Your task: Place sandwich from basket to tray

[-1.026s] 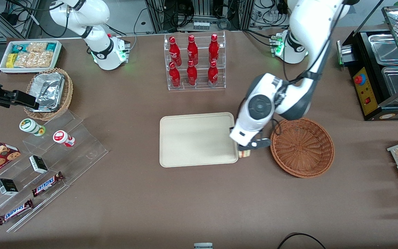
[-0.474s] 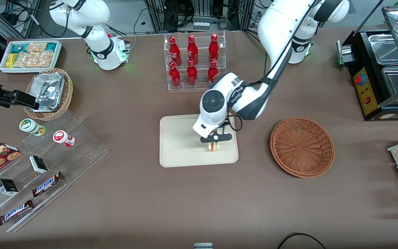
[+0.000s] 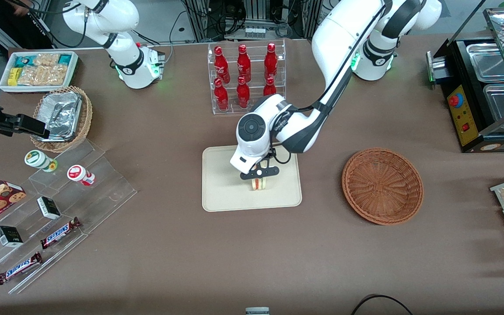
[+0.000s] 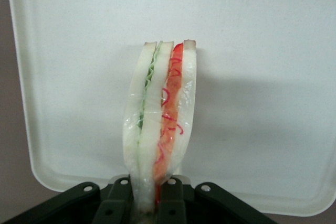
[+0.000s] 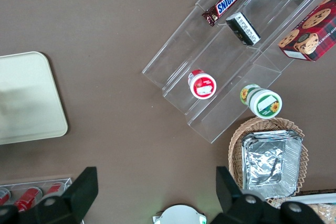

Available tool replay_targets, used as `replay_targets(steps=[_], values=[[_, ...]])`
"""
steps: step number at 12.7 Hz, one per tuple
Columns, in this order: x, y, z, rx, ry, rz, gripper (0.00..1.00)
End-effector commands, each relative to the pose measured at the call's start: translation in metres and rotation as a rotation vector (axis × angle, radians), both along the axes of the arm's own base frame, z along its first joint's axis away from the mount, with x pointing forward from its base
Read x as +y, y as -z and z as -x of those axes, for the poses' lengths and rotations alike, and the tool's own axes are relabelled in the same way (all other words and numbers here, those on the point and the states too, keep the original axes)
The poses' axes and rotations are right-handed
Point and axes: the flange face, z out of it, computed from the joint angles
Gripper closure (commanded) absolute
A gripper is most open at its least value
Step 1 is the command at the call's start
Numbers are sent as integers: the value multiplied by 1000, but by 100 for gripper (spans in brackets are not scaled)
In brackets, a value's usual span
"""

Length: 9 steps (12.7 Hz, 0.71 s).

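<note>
Pincer (image 3: 258, 174) hung over tray (image 3: 221, 183), clamped on sandwich (image 3: 258, 183), cut edge upright; basket (image 3: 382, 186) sat apart on surface.

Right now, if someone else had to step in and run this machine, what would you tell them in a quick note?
Tool: shut on the sandwich, holding it over the middle of the tray. The wrist view shows the fingers pinching one end of the wedge, with the tray straight beneath it.
Basket: empty, on the table toward the working arm's end, beside the tray.
Done: sandwich lifted out of the basket and carried to the tray.
Left: I cannot tell whether the sandwich touches the tray yet. Probably lower if needed, open the tool, then pull the arm away.
</note>
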Motion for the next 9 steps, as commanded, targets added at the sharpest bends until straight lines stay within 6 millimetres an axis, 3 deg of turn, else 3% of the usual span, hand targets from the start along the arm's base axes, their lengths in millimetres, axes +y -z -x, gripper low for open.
replay_targets(steps=[1,5,6,7,9], values=[[-17,4,-8,-24,-56,-1,100],[-17,15,-11,-29,-65,-4,100],[-16,18,-10,-25,-66,-7,94],[-15,18,-11,-24,-57,-5,2],[-15,18,-11,-24,-58,-6,0]])
